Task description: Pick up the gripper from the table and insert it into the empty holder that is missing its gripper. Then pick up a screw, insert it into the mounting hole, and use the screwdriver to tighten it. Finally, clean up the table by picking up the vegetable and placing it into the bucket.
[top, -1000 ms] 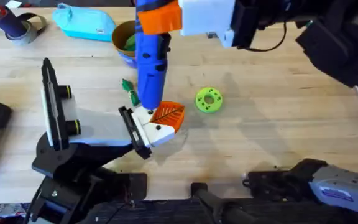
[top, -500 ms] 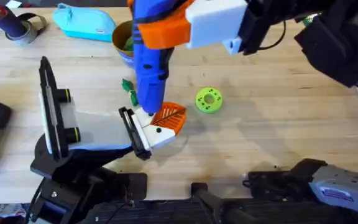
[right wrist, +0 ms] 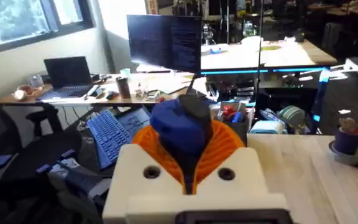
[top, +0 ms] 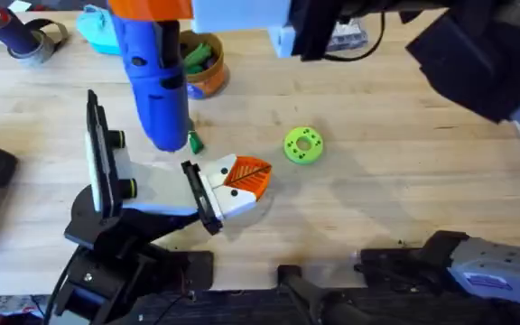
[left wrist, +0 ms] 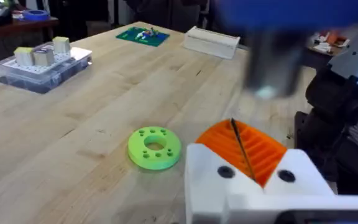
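My right gripper [top: 152, 7] [right wrist: 188, 146], with ribbed orange jaws on a white housing, is shut on the blue screwdriver [top: 156, 81] [right wrist: 182, 127]. The tool hangs bit-down over the table [top: 404, 190], left of the holder, and looms blurred in the left wrist view [left wrist: 291, 15]. The white holder [top: 215, 194] [left wrist: 253, 193] with its black end plate tips my left arm. The ribbed orange gripper [top: 246, 173] [left wrist: 244, 149] sits in it, and my left gripper's fingers meet along a dark seam. The dark green vegetable [top: 194, 141] lies on the wood just below the yellow-orange bucket [top: 208, 79].
A lime-green disc [top: 303, 144] [left wrist: 155, 148] lies right of the holder. A tall black upright plate [top: 97, 149] stands at the left. A light blue pouch [top: 97, 27] and a tape roll [top: 25, 36] sit at the back left. Green pieces lie inside the bucket.
The right arm has lifted the screwdriver from above the holder and carried it left and back. The left arm with the holder has shifted slightly right.
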